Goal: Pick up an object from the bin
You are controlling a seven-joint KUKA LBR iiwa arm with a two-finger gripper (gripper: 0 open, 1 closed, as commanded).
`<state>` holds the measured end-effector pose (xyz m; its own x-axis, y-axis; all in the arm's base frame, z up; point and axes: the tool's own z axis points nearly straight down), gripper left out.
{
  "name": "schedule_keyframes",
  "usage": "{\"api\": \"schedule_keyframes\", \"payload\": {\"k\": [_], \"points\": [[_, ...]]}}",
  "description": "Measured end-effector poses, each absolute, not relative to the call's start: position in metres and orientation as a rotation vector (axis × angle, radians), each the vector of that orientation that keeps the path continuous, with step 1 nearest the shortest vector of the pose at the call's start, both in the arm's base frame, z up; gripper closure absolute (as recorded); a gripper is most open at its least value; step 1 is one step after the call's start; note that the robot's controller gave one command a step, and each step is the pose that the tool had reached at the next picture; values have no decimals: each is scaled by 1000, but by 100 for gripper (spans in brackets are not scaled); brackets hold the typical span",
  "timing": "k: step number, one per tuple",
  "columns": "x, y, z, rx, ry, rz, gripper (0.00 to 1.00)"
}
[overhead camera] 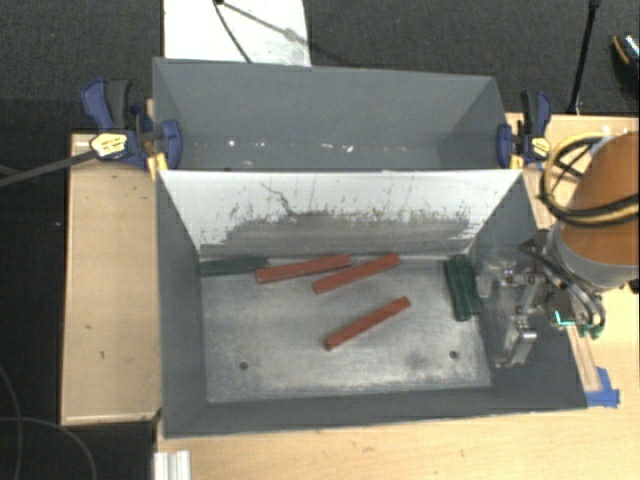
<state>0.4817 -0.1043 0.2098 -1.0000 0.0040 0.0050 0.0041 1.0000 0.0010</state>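
Looking down from above, your end effector (512, 336) is hanging over the right slope of the bin (190, 368), just beside a dark green block (461, 286). You cannot tell whether it is open or closed. A red-brown stick (367, 323) is lying mid-floor.

It seems a robotics lab: a robot arm (605, 218) stands right of a grey metal bin (330, 108), cables (588, 38) run behind it.

dark floor (60, 28), perhaps carpet, all around; thin cables (40, 169) trail across it.
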Motion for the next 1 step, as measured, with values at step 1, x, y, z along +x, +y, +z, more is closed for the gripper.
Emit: {"api": "schedule_keyframes", "payload": {"k": [1], "points": [[561,-77,95,237,-3134,-3,0]]}}
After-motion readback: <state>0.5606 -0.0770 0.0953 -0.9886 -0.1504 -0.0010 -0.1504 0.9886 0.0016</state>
